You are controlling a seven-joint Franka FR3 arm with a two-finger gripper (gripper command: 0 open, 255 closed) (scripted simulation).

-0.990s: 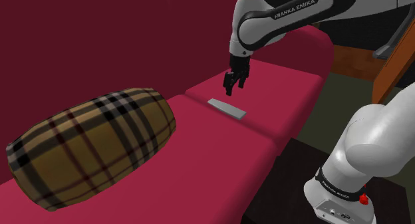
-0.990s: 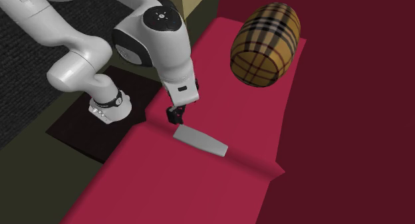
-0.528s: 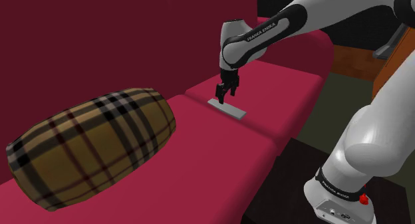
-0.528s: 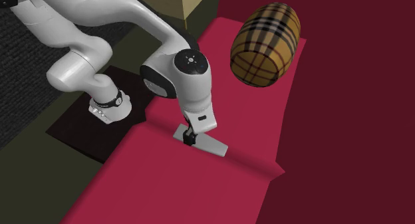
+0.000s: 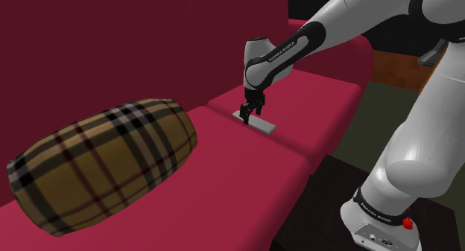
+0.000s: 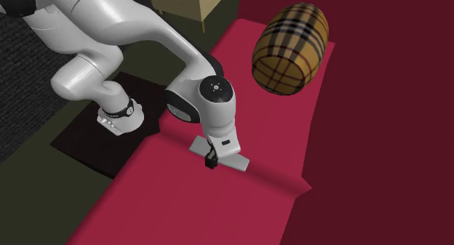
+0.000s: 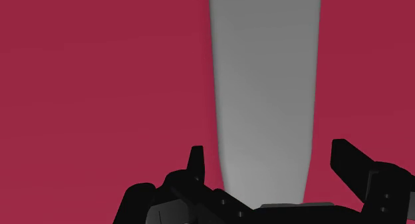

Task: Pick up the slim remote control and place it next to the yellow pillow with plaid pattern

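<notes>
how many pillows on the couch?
1: the plaid pillow lies on the red couch at the shoulder view's left, apart from the grey remote. More could sit beyond the frame.

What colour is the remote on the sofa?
The remote is plain grey, clearest in the wrist view.

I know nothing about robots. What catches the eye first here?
A fat tan plaid pillow lies on a crimson sofa, at the shoulder view's lower left. Further along the seat, the white arm has its black gripper straddling a flat grey remote, fingers apart on either side.
</notes>
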